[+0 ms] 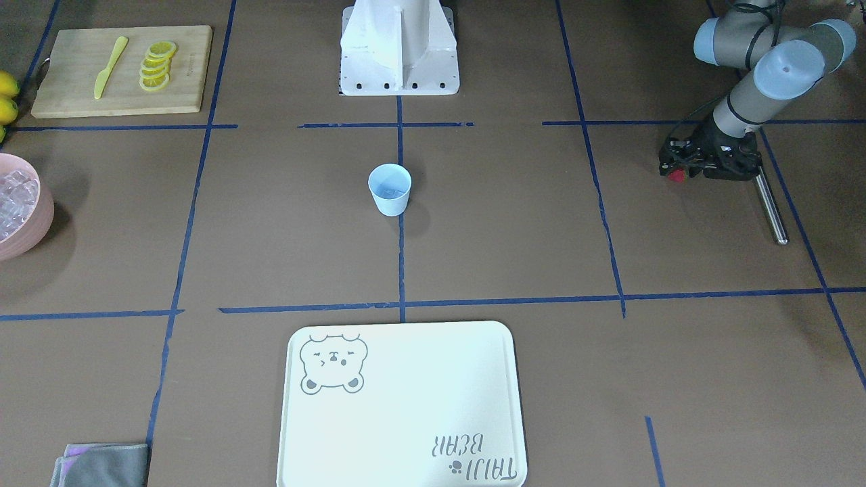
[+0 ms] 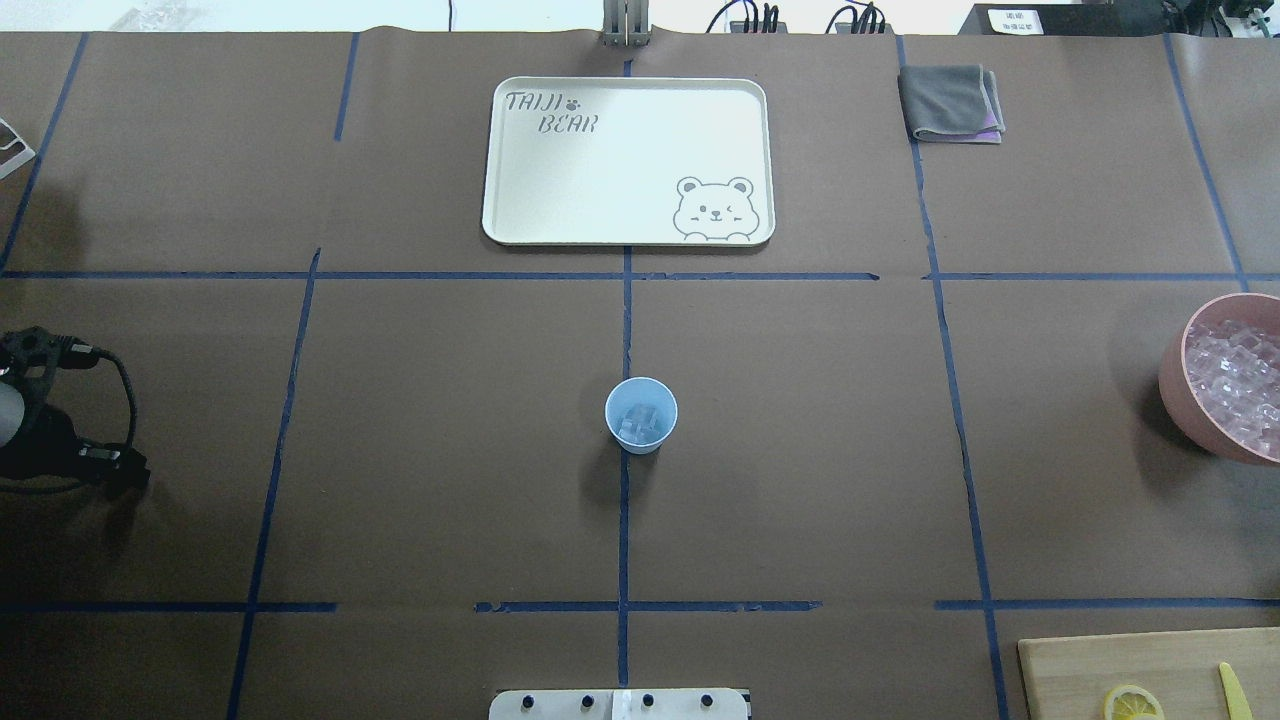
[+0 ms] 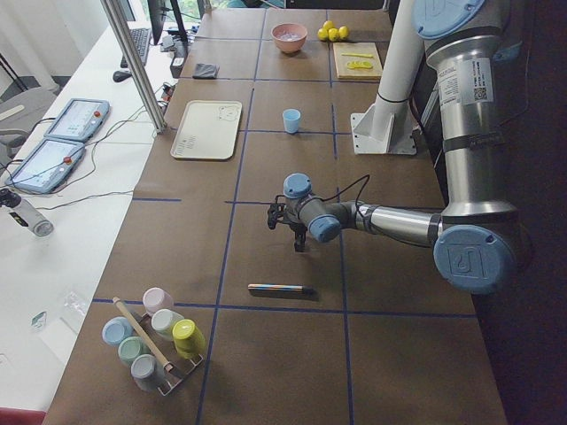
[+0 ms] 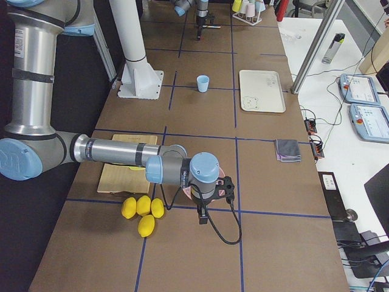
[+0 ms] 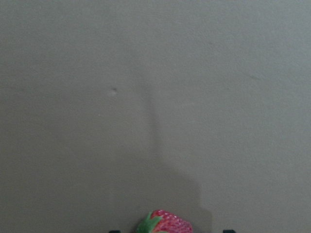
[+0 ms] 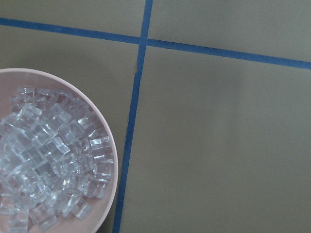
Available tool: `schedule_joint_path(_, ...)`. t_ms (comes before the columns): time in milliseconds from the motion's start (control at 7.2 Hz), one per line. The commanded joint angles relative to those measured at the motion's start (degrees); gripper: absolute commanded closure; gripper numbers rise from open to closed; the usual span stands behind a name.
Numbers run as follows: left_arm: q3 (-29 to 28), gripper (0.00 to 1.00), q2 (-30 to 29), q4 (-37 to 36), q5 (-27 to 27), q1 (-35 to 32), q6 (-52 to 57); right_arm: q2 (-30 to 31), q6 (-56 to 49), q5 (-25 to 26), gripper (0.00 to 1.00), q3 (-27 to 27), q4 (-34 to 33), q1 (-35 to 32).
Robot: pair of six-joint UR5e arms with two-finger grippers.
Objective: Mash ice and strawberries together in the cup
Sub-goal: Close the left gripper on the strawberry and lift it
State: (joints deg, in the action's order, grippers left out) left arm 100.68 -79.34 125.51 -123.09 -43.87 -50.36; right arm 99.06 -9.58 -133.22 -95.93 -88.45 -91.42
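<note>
I see my left gripper [image 1: 676,172] closing on the strawberry [image 5: 164,222], nine o'clock of the cup [image 1: 391,203] from overhead, ice [image 2: 640,421] inside the cup, table centre, right gripper [image 4: 202,216] near the pink bowl [image 6: 110,160], its spread I cannot tell

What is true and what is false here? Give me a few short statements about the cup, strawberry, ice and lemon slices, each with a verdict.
1. The cup stands upright with ice inside. True.
2. The strawberry lies in the cup. False: the strawberry lies between the left gripper's open fingers, well away from the cup.
3. The pink bowl holds a heap of ice cubes. True.
4. The lemon slices lie on the white tray. False: the lemon slices lie on the wooden board.
</note>
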Motion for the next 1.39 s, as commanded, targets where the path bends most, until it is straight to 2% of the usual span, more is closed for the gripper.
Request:
schedule_joint_path(0,0.6,0.95,0.2,0.0,0.0,-0.2,0.0,0.1,0.0,0.0,0.00,-0.1,0.0,-0.1)
schedule_joint_path(139,3.1,1.00,0.2,-0.5,-0.1,-0.7,-0.2,0.2,0.1,0.0,0.00,-0.1,0.0,-0.1)
schedule_joint_path(416,6.9,1.00,-0.6,-1.2,-0.1,-1.1,-0.1,0.2,0.3,0.0,0.00,-0.1,-0.1,0.0)
schedule_joint_path(555,7.3,1.00,-2.5,-1.3,-0.1,-1.4,-0.1,0.3,0.4,-0.1,0.00,-0.1,0.0,0.0)
schedule_joint_path(694,7.9,1.00,-6.1,-5.1,-0.2,-2.3,-0.2,0.3,0.4,-0.2,0.00,-0.1,-0.1,0.0)
schedule_joint_path(972,12.1,1.00,-14.9,-20.3,-0.1,-2.5,-0.3,0.3,0.4,-0.3,0.00,-0.2,0.0,0.0)
schedule_joint_path(1249,12.9,1.00,-28.0,-35.1,-0.1,-2.2,-2.5,0.3,0.4,-0.2,0.00,-0.4,0.0,0.0)
